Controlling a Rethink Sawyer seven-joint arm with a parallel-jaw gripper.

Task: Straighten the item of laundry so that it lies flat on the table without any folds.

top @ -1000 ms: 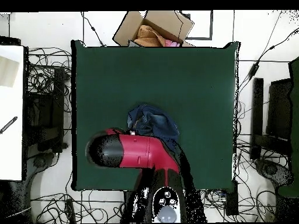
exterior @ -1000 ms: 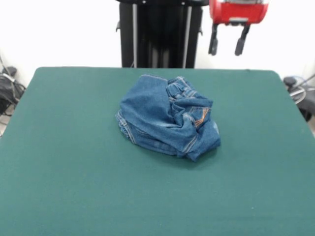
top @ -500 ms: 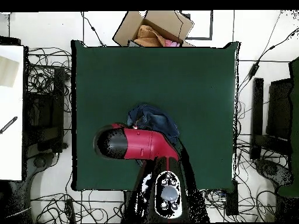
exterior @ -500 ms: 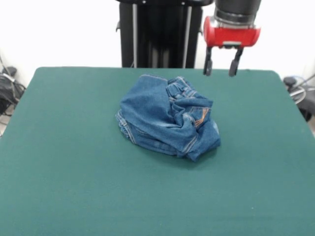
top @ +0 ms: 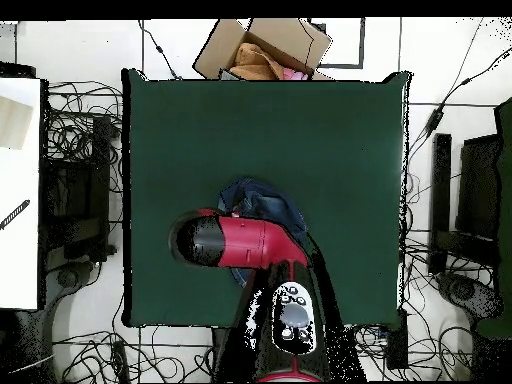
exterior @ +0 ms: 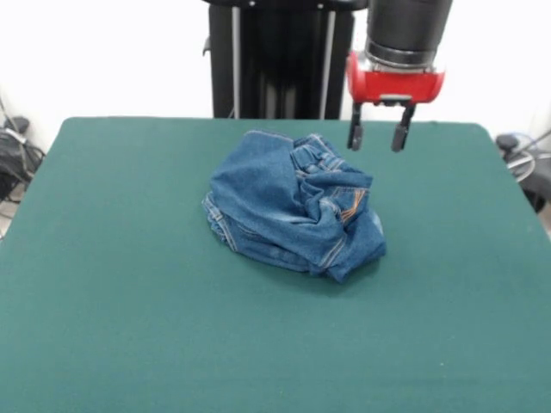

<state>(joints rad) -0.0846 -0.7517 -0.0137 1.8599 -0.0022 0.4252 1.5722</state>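
The item of laundry (exterior: 294, 204) is a crumpled heap of blue denim jeans with orange stitching, bunched up near the middle of the green table (exterior: 129, 301). My gripper (exterior: 376, 139) hangs open in the air above the table's far side, up and to the right of the heap, with nothing between its fingers. In the overhead view the red arm (top: 240, 242) covers most of the item of laundry (top: 262, 200), and the gripper itself is hidden under the arm.
An open cardboard box (top: 266, 47) with cloth inside stands beyond one table edge in the overhead view. Cables and equipment (top: 75, 180) surround the table. A black pedestal (exterior: 280, 58) rises behind the far edge.
The gripper has come down and shifted a little left toward the jeans. The jeans have not moved.
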